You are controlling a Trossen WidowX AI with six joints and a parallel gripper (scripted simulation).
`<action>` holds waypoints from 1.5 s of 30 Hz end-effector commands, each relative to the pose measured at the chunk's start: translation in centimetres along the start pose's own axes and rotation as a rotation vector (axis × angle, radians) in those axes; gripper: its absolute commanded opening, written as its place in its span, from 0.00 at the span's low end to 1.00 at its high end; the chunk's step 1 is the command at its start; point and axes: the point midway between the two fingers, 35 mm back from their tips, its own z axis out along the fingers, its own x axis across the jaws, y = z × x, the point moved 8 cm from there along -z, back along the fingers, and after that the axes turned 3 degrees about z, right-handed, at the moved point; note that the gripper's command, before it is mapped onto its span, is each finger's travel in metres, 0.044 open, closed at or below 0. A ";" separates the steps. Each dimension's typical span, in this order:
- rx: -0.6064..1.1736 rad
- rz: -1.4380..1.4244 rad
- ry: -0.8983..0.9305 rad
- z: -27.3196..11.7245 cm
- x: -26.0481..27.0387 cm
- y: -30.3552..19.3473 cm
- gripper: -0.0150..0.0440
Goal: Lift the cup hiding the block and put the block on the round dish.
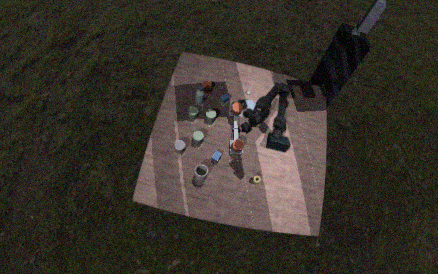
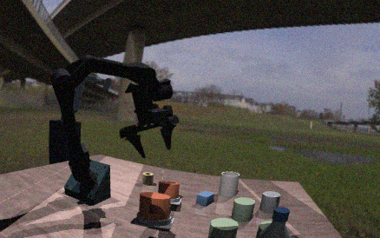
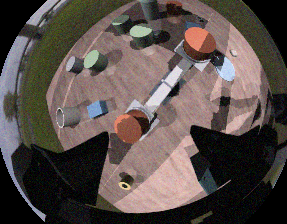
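Observation:
Two orange cups stand on the ends of the balance. One cup is beside the pale blue round dish; the other cup is at the opposite end. I cannot tell which end is lower. No block shows under either cup. The dish looks bare; the exterior view does not show it. My gripper is open and empty, pointing down high above the balance area, touching nothing.
A blue block and a tall grey cup lie beyond the balance. Several green cylinders, a grey cylinder and a blue-capped bottle stand farther off. A yellow ring is to one side.

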 end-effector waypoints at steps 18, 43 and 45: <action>0.111 0.629 -0.287 7.7 6.5 -1.4 1.00; 0.110 0.726 -0.337 11.4 6.7 -2.2 1.00; 0.110 0.726 -0.337 11.7 6.6 -2.2 1.00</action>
